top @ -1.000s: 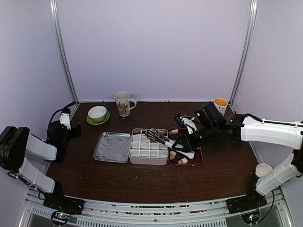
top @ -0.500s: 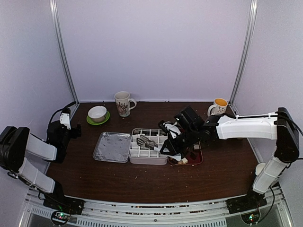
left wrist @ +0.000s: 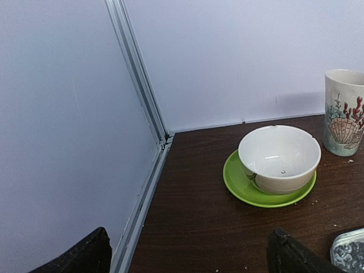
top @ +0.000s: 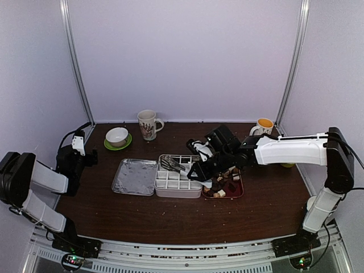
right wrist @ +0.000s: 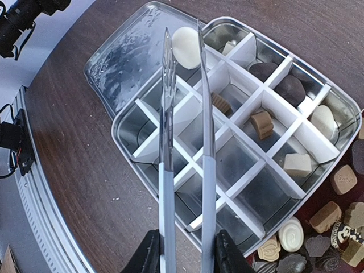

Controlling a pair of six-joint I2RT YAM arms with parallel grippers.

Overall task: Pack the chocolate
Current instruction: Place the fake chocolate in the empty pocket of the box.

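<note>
The right gripper (right wrist: pixel 185 250) clamps the metal tongs (right wrist: pixel 166 114), whose tips flank a white round chocolate (right wrist: pixel 186 41) at the divided tin's (right wrist: pixel 233 151) lid-side corner. Several cells are filled and more are empty. Loose chocolates (right wrist: pixel 325 215) wait on the red tray (top: pixel 223 197). The left gripper (left wrist: pixel 187 259) gapes wide, idle.

The top camera overlooks the table (top: pixel 170 222) from high, near. It shares the box (top: pixel 176 194) with the right wrist view, the bowl (top: pixel 116 138) with the left.

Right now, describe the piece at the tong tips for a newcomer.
Find the divided metal tin beside its flat lid. At the corner by that lid, between the tongs, is a round white chocolate; neighbours are tan or dark.
</note>
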